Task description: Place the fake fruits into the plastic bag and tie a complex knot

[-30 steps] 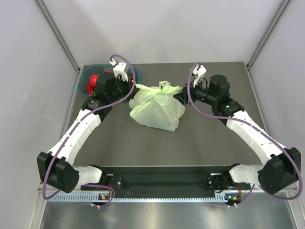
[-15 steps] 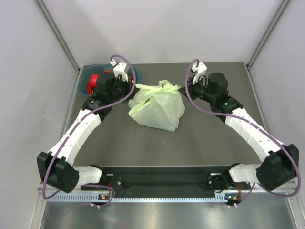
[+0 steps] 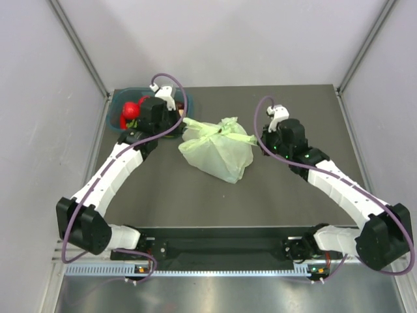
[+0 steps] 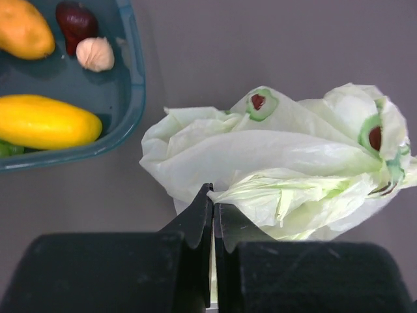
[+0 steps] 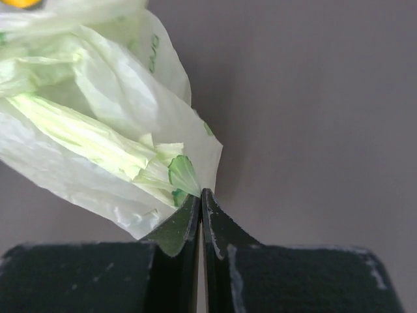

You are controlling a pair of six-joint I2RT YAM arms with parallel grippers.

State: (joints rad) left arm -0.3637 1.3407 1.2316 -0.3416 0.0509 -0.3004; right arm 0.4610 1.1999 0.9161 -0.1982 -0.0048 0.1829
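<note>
The left gripper [image 4: 212,208] and right gripper [image 5: 200,199] are each pressed together, pinching the bag [image 3: 218,156] near its top. Pulling evenly, low and in opposite directions, should tighten the knot [image 3: 226,132] without tearing thin plastic. The bag sits between them, touching both. Beyond the left one, fruits [image 4: 42,122] lie in the tub [image 4: 137,78].

Crinkled pale green plastic bag [image 3: 218,153] sits bunched at top.

You're in a robot lab test cell, not a home: a bare dark table [image 3: 273,199] is boxed in by plain pale panels [image 3: 39,130] on aluminium struts [image 3: 79,49], and two white robot arms [image 3: 109,177] are bolted to a black rail [image 3: 221,249] at its near edge.
</note>
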